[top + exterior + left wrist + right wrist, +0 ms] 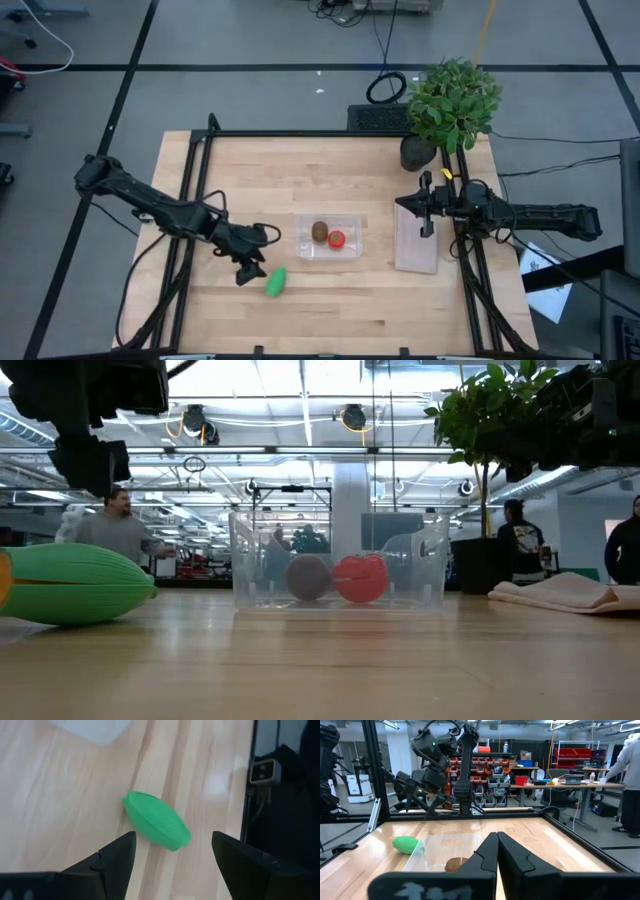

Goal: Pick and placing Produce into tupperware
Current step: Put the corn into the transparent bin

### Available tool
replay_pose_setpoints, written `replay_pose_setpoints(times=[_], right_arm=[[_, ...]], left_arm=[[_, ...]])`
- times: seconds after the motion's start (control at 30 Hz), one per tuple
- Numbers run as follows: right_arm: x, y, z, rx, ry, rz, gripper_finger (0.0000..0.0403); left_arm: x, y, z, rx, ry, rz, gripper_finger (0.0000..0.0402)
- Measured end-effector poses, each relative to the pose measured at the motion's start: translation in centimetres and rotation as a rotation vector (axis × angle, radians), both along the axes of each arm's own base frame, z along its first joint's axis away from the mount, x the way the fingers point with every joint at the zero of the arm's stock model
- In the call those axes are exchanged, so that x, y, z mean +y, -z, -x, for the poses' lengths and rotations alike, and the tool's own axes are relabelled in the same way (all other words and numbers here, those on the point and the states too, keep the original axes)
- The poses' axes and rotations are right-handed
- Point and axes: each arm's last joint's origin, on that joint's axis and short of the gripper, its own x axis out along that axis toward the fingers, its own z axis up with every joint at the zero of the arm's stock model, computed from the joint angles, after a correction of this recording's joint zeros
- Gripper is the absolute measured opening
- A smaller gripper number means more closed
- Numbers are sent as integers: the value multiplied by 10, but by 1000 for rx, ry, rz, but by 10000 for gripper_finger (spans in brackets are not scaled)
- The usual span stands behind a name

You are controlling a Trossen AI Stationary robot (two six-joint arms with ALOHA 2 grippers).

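The clear tupperware sits mid-table with the brown kiwi-like ball and the red tomato-like ball lying inside it; both show through its wall in the low view. The bright green oblong piece lies on its side on the wood, left of the tupperware and nearer the front edge. My left gripper hovers open just left of and above it; in its wrist view the green piece lies ahead between the spread fingers. My right gripper waits shut over the table's right side.
A flat whitish panel lies under the right gripper on the table's right side. A potted leafy plant stands at the far right corner. A black frame runs along the table's edges. People stand in the room beyond.
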Motion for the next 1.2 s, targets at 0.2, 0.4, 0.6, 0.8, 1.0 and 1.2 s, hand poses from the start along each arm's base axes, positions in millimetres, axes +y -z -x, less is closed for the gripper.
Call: replay_pose_setpoints(times=[0.2,0.4,0.6,0.8,1.0,1.2], right_arm=[[0,0,0,2,0,0,0],[0,2,0,18,-1,-6,0],[2,5,0,53,-62,-10,0],[3,4,0,44,-107,-38,0],[3,4,0,46,-106,-29,0],[3,4,0,39,-106,-26,0]], left_arm=[[-6,8,-6,80,-137,101,264],[-26,14,-25,24,-222,249,264],[-29,19,-33,96,-251,220,264],[-23,-5,-40,191,-350,199,264],[-24,-43,-44,266,-429,151,257],[-34,-43,-56,389,-501,85,226]])
